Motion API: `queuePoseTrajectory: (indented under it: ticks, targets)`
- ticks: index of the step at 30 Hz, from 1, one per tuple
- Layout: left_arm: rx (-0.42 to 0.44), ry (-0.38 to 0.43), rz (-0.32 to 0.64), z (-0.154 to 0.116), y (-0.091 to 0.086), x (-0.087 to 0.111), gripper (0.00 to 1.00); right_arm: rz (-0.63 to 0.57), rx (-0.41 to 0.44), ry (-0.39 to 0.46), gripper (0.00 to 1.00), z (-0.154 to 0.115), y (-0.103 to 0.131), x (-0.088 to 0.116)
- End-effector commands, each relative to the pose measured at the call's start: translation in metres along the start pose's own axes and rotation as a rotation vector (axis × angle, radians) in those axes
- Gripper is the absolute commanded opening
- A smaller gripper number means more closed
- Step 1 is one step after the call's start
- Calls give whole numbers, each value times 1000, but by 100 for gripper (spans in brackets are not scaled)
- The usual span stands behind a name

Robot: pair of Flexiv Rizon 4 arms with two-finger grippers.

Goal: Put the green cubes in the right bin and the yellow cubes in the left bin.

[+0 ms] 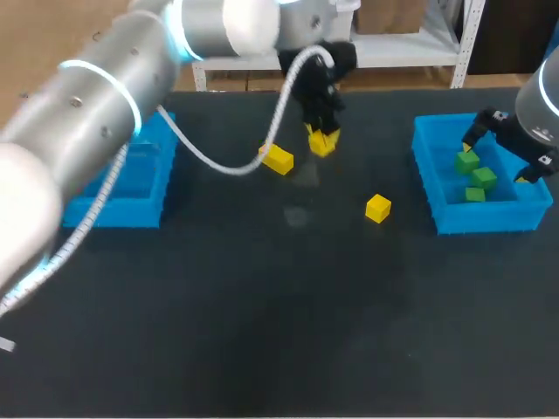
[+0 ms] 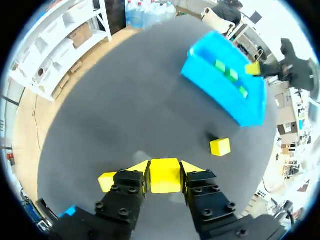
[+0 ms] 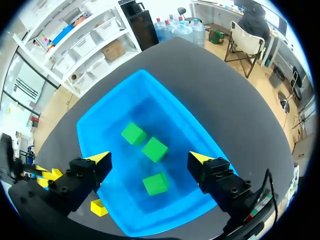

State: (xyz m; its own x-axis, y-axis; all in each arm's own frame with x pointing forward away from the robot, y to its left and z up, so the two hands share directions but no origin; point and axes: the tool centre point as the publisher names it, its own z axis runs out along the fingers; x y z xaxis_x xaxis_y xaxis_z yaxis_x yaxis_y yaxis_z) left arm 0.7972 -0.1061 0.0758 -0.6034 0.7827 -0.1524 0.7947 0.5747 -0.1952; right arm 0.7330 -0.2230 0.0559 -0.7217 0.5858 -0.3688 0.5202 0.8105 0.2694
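Observation:
My left gripper stands over the far middle of the table, shut on a yellow cube that fills the gap between its two fingers. A second yellow cube lies just to its left, and a third sits nearer the right bin. Three green cubes lie inside that bin. My right gripper hovers open above them; the right wrist view shows the green cubes below its spread fingers.
The left blue bin stands at the table's left, partly hidden by my left arm, with the part of its inside in sight empty. A white cable hangs from that arm over the table's middle. Bare dark tabletop fills the near half.

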Motion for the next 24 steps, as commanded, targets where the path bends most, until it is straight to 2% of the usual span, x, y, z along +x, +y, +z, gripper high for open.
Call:
queuePoseTrajectory:
  ticks: [1, 6, 10, 17, 24]
  targets:
    - [2, -135, -34, -61, 8, 34, 0, 2, -3, -10, 100, -1, -2, 2]
    - [-49, -250, -131, -110, 37, 70, 0, 2, -3, -10, 100, -1, -2, 2]
    - [-98, -292, -220, -132, 65, 107, 0, 2, -3, -10, 100, -1, -2, 2]
    - [-153, -289, -353, -142, 99, 173, 0, 2, -3, -10, 100, -1, -2, 2]
    - [-181, -259, -467, -135, 116, 228, 0, 2, -3, -10, 100, -1, -2, 2]
